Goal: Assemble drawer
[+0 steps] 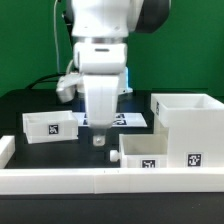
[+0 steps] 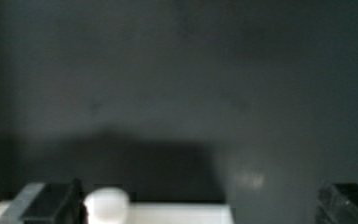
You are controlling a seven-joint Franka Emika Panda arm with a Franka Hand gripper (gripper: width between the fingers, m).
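My gripper (image 1: 98, 127) hangs over the middle of the black table, pointing down, open and empty. A small white knob (image 1: 99, 141) sits on the front of a drawer tray just below it. In the wrist view the knob (image 2: 107, 205) lies near one dark fingertip (image 2: 51, 204), inside the wide gap of the gripper (image 2: 202, 206). The tall white drawer case (image 1: 186, 122) stands at the exterior view's right. One low white drawer tray (image 1: 50, 127) lies at the left. Another tray (image 1: 150, 150) sticks out of the case's left side.
A long white rail (image 1: 70, 181) runs along the table's front edge and turns up at the left (image 1: 5, 150). The marker board (image 1: 128, 119) lies behind the gripper. A white strip (image 2: 211, 214) shows at the wrist view's edge.
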